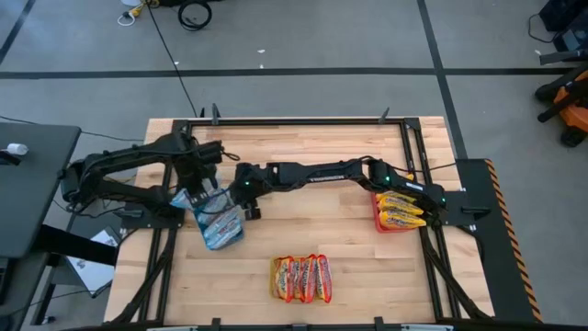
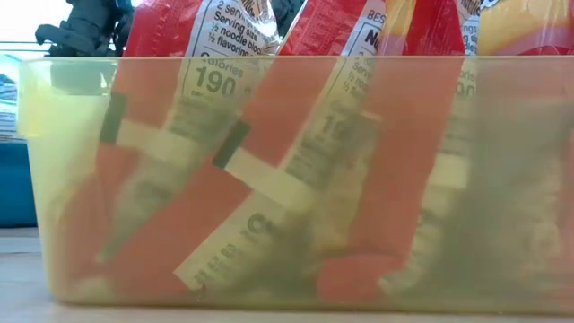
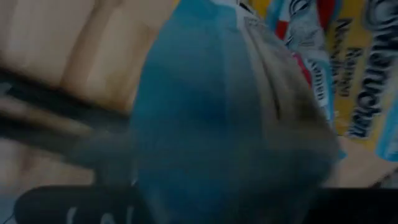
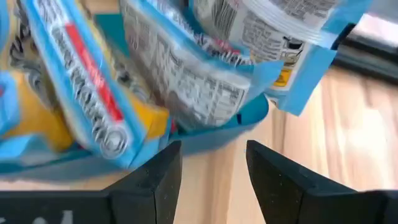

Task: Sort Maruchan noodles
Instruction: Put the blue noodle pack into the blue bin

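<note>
Reaching across the table (image 1: 349,230), the right hand (image 4: 211,165) hovers open and empty just beside the blue tray (image 1: 219,225) of silvery-blue packets (image 4: 186,74), directly ahead of its fingers, while the left hand's (image 1: 197,179) grip is unclear.

Wooden table (image 1: 312,234), three noodle-filled trays (image 1: 300,296)
</note>
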